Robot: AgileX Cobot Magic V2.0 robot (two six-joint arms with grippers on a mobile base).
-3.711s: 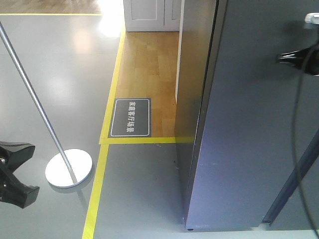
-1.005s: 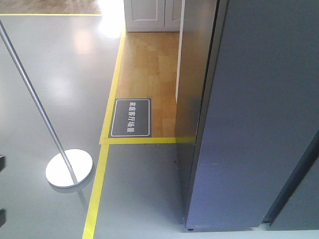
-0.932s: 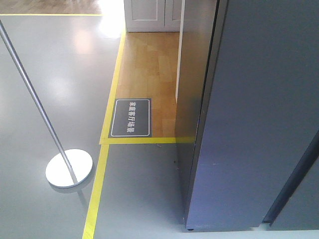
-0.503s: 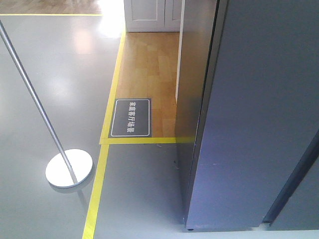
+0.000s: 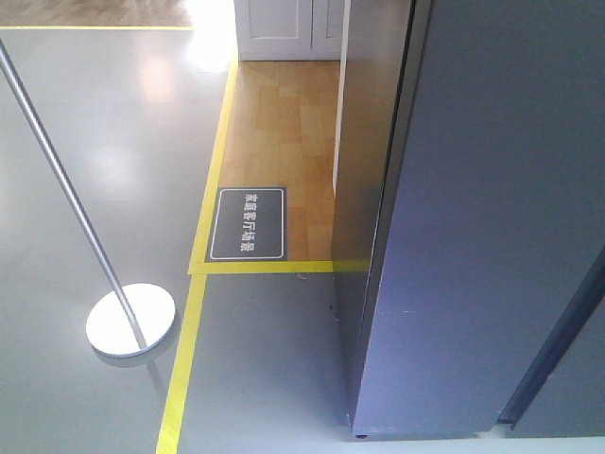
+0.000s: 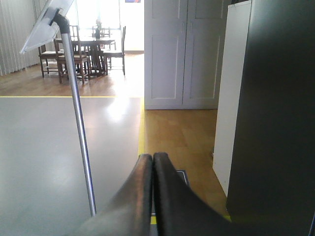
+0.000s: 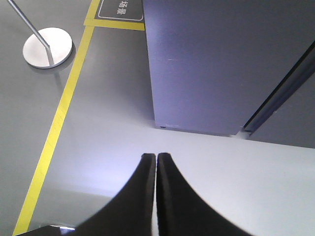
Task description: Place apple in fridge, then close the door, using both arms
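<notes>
Over on the left of the grey floor (image 5: 104, 132), a silver pole (image 5: 57, 170) slants up out of the top left corner of the front view, its top cut off there; its round white base (image 5: 130, 320) sits flat near the left edge. From the left wrist view the pole carries a tilted clear panel (image 6: 47, 19), only partly in shot. A yellow tape line (image 5: 194, 322) runs up the floor beside a dark floor sign (image 5: 248, 223) with white characters, too small to read. Past it, wood flooring (image 5: 284, 142) leads to white panelled room doors (image 5: 284, 28), cropped at the top edge.

The right half is all fridge (image 5: 364, 189): dark grey side wall, and the door (image 5: 492, 208) showing only its matte outer face, standing shut or very nearly against the cabinet. The interior is hidden, so the apple cannot be seen in any view.

Neither arm shows in the front view. The left gripper (image 6: 152, 158) points level across the room toward the panelled doors, fingers (image 6: 142, 182) pressed together, nothing between them. The right gripper (image 7: 156, 156) tips down over the pale floor just before the fridge's bottom corner, fingers (image 7: 167, 182) likewise closed tip to tip, holding nothing.
</notes>
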